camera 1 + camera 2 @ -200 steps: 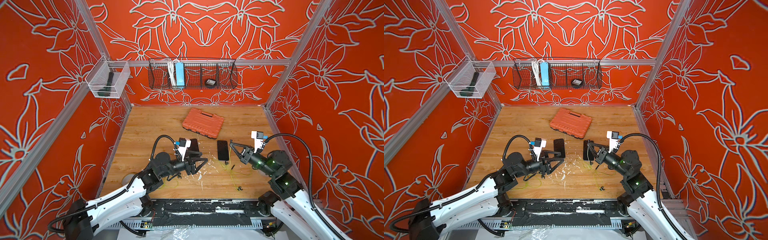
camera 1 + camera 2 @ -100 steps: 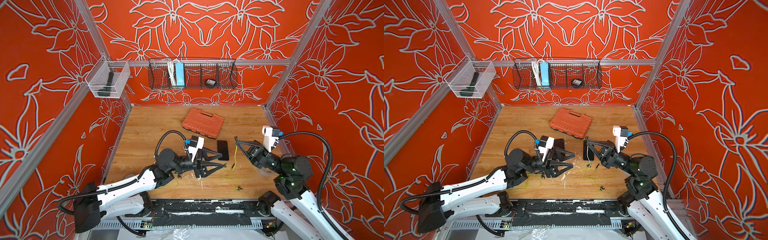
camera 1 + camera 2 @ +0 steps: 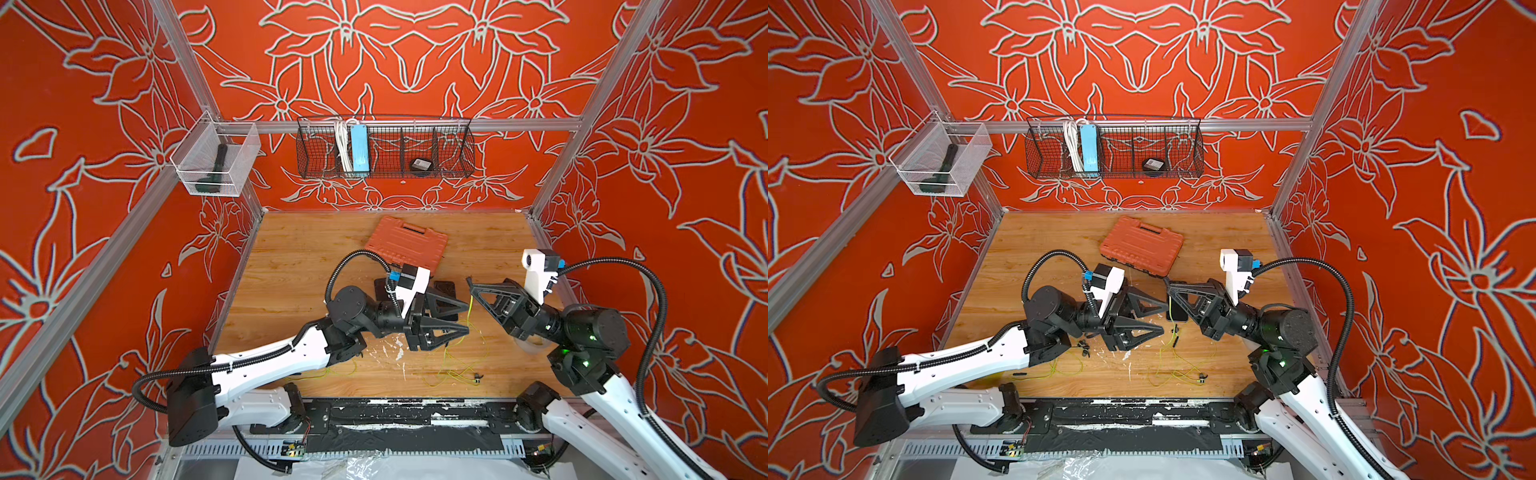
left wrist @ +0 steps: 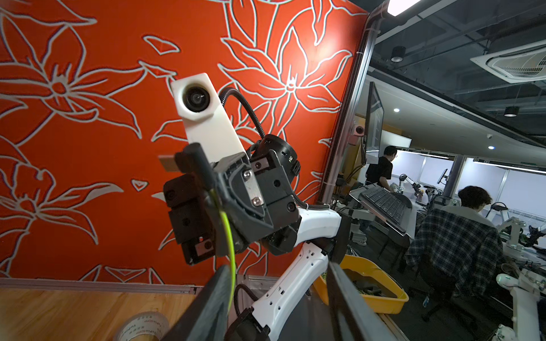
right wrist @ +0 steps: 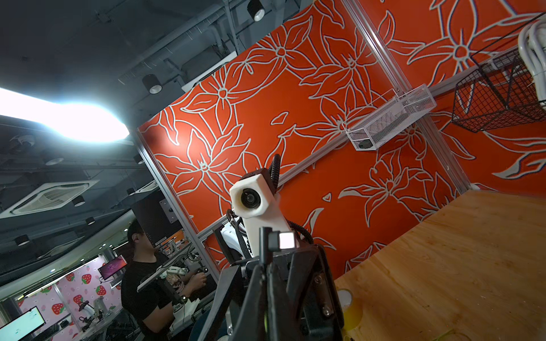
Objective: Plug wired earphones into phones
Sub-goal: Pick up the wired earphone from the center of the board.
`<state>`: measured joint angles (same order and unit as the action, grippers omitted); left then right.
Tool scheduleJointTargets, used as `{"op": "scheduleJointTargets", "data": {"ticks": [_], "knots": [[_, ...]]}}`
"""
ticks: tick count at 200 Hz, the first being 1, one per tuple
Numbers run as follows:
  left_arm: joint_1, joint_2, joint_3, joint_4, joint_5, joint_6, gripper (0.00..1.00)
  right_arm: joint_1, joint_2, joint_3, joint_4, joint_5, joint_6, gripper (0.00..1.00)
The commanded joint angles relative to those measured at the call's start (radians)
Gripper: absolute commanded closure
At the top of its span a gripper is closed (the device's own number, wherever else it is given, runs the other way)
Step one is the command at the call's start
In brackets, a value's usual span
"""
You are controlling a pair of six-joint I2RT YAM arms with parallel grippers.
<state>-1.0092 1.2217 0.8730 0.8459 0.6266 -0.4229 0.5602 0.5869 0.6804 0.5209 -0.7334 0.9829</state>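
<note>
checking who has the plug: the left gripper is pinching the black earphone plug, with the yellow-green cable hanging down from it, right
Not quite. It is the right gripper that pinches the black earphone plug, with the yellow-green cable hanging down from it. The left wrist view shows this head on. The left gripper faces it with its jaws apart.

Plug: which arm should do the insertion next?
Likely left: the right pincer is shut on the plug, cable hanging, near a phone. The left pincer is open and empty, moving in to take it.
</note>
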Motion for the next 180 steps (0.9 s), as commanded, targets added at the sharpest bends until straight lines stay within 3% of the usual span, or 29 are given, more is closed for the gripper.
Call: {"op": "scheduleJointTargets", "data": {"ticks": [1,46,78,105,130,155,168,180], "knots": [[-0.005,0.031,0.047,0.011,-0.009,0.006,0.48,0.009,-0.009,0.022,0.012,0.016,-0.018,1.0],[-0.006,0.086,0.081,0.019,-0.01,-0.001,0.57,0.013,-0.023,0.016,-0.005,0.041,-0.029,1.0],[-0.006,0.089,0.081,0.004,-0.041,0.018,0.75,0.013,-0.038,0.016,-0.033,0.047,-0.041,1.0],[-0.006,0.078,0.078,-0.018,-0.062,0.046,1.0,0.013,-0.053,0.016,-0.077,0.058,-0.057,1.0],[-0.006,0.048,0.077,-0.122,-0.153,0.126,1.0,0.013,-0.097,0.016,-0.191,0.127,-0.097,1.0],[-0.006,0.017,0.072,-0.244,-0.281,0.229,1.0,0.013,-0.159,0.038,-0.409,0.263,-0.169,0.47],[-0.006,0.008,0.074,-0.309,-0.342,0.291,1.0,0.013,-0.193,0.058,-0.53,0.352,-0.212,0.33],[-0.006,0.005,0.082,-0.371,-0.405,0.343,1.0,0.013,-0.21,0.108,-0.685,0.464,-0.246,0.3]]}}
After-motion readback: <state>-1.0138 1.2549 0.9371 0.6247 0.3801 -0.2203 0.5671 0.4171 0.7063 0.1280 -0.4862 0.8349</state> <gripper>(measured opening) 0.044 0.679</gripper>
